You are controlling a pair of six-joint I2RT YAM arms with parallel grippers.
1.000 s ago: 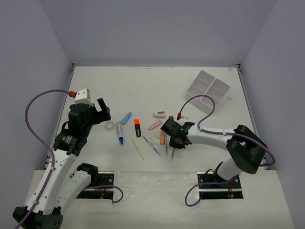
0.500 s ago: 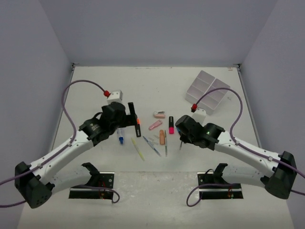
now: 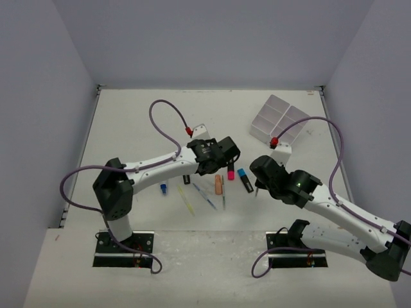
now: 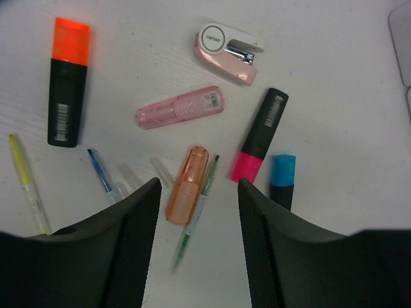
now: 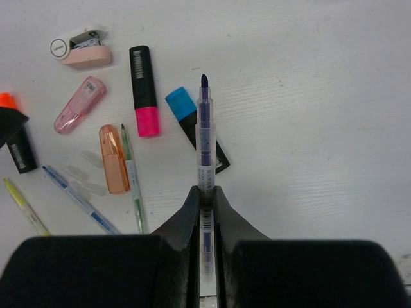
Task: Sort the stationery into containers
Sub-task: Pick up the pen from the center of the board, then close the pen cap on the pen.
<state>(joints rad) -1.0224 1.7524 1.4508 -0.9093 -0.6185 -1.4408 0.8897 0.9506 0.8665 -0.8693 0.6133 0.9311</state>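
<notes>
White, faintly grained table (image 3: 141, 115) sits inside a booth of plain pale lilac walls (image 3: 192, 38) at the back and on both sides. The white tray (image 3: 287, 119) with its four compartments lies at the far right of the table, turned at an angle and well apart from the rest of the stationery. That stationery is scattered loosely around the middle of the table.

The left gripper (image 4: 198, 186) hangs over this scatter with its jaws partly apart. Seen from the wrist, an orange clear-plastic stick (image 4: 187, 185) lies between the two fingertips, with a green pen (image 4: 196, 215) just beside it. Further out lie a pink-capped highlighter (image 4: 260, 135), a blue-capped highlighter (image 4: 281, 179), an orange-capped highlighter (image 4: 69, 80), a pink clear-plastic case (image 4: 180, 107), a pink and white mini stapler, a yellow pen (image 4: 26, 183) and a blue pen (image 4: 101, 172).

The right gripper (image 5: 205, 192) is clamped tight on a thin pen (image 5: 204, 135) with a clear barrel and dark purple tip. In its wrist view, the pen crosses over the blue-capped highlighter
</notes>
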